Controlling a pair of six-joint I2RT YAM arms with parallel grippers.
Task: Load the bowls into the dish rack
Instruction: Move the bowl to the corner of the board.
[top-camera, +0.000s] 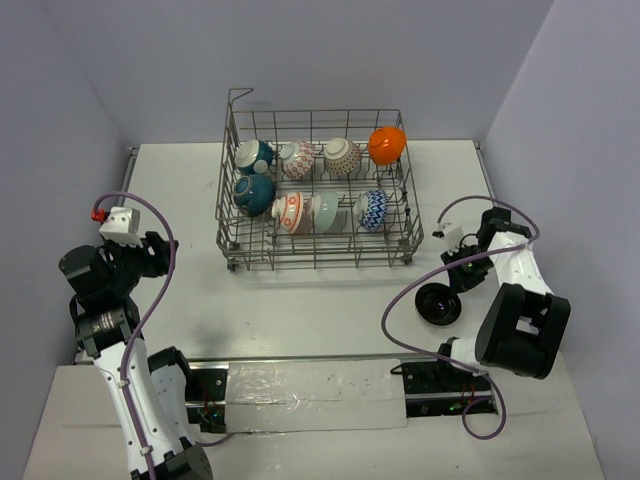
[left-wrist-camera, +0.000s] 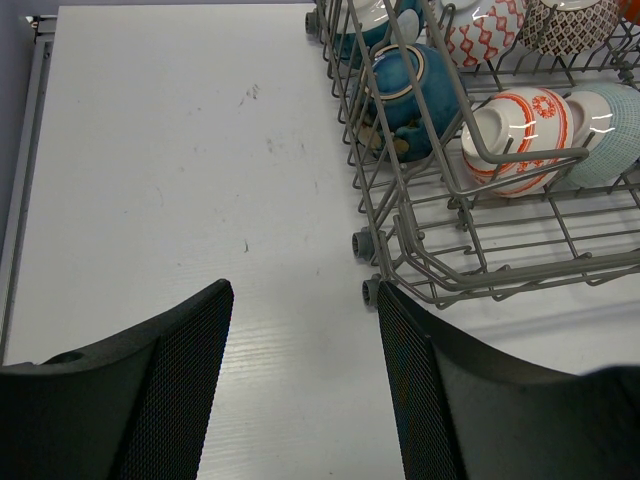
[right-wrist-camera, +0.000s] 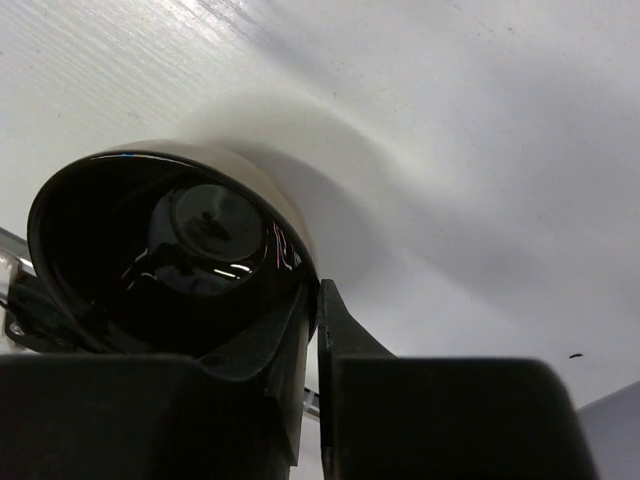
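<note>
Closest in, the right gripper (right-wrist-camera: 312, 330) is clamped on the rim of the black bowl (right-wrist-camera: 200, 240), one side inside and one outside. The bowl is upright, mouth facing back at the wrist camera. Its lower edge hides behind the fingers (right-wrist-camera: 430, 420), so I can't tell if it touches the table (top-camera: 320, 310). It's at the near right, close to the dish rack's (top-camera: 320, 262) front right corner. The left gripper (left-wrist-camera: 300, 380) hangs spread wide, holding nothing, over bare table left of the rack. Further back, eight bowls (top-camera: 290, 210) stand on edge in two rows between the tines. White tabletop, pale lilac walls (top-camera: 150, 60). The left wrist view cuts off most of the rack.
</note>
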